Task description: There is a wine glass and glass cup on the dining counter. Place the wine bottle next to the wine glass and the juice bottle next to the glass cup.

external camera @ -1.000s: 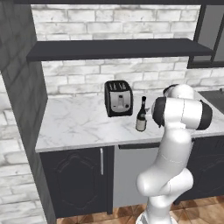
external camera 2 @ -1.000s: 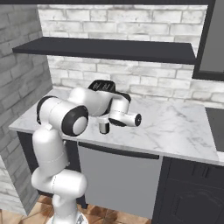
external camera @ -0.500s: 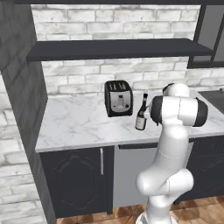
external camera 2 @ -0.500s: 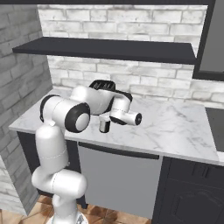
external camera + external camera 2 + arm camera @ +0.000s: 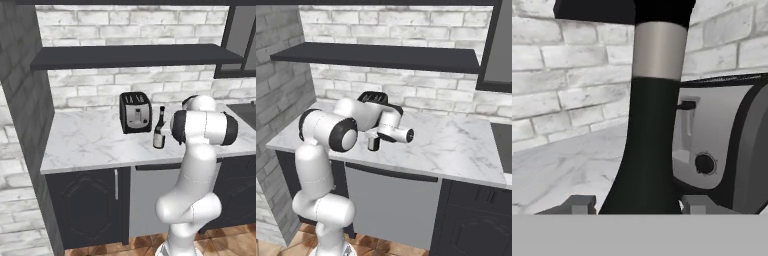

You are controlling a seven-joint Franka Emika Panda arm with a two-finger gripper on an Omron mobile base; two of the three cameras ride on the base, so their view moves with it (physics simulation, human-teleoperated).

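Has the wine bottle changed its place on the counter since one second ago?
Yes. In the left base view the wine bottle stands just right of the toaster, slightly closer to it than before.

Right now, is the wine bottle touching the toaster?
Apart. The left base view shows a strip of marble counter between the wine bottle and the toaster.

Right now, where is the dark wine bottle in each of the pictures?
Left base view: the wine bottle stands on the marble counter, just right of the toaster.
Right base view: its lower body peeks out below the white arm.
Hand view: it rises up the middle, between the gripper tips.
Shared landmark: the black toaster beside it, on the right in the hand view.
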